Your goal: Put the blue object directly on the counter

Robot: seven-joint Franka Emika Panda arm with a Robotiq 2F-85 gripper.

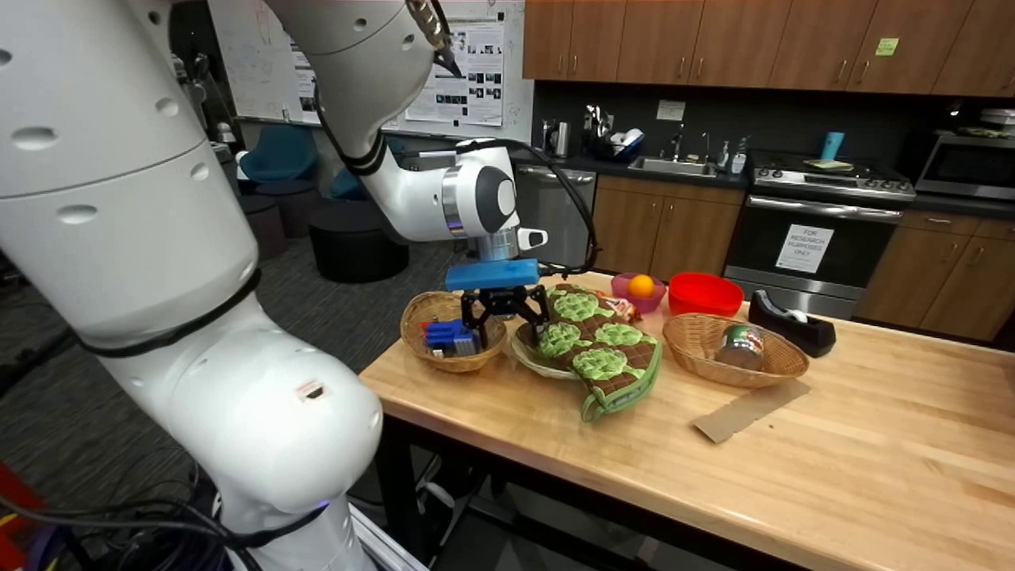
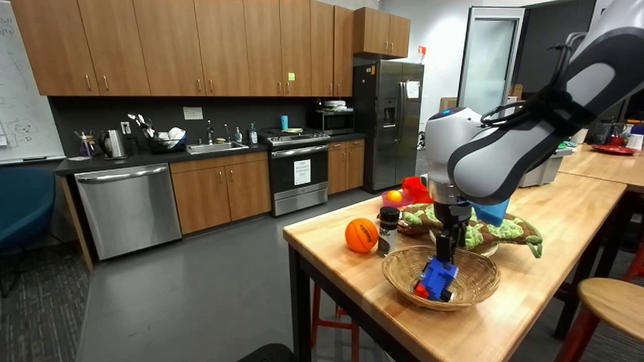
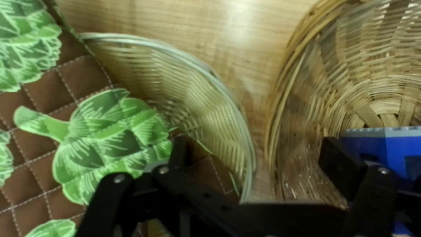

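Nearest the wrist camera, holds the pincer [image 3: 256, 153] spread wide, spanning from over the quilted oven mitt [image 3: 88, 128] to close by the blue blocky toy [image 2: 437, 278] lying in the tan wicker basket [image 2: 477, 275] on the tabletop [image 1: 872, 444]; cannot tell if touching.

Wicker basket [image 2: 478, 271] below one side of the end effector [image 1: 510, 329]; pale basket [image 3: 204, 95] below its other side, partly covered by brown quilted cloth [image 1: 610, 349], green leafy print. In an exterior view, right of end effector: pink bowl [image 1: 650, 303] holding round orange item [image 1: 641, 286], red bowl [image 1: 706, 297] just beside, then oval basket [image 1: 688, 349] with jar [image 1: 741, 349] inside, black tape dispenser [image 1: 793, 333]; cardboard strip [image 1: 749, 412] lower right. In an exterior view, left of end effector: orange ball [image 2: 361, 235], dark-capped shaker [image 2: 387, 234] just beside. In both exterior views, far behind end effector: sink [image 1: 674, 168], stove [image 1: 852, 238], blue cup [image 1: 833, 147] on stove top, microwave [image 1: 971, 166]. Fridge [image 2: 382, 130] also far back, left of end effector, in an exterior view.
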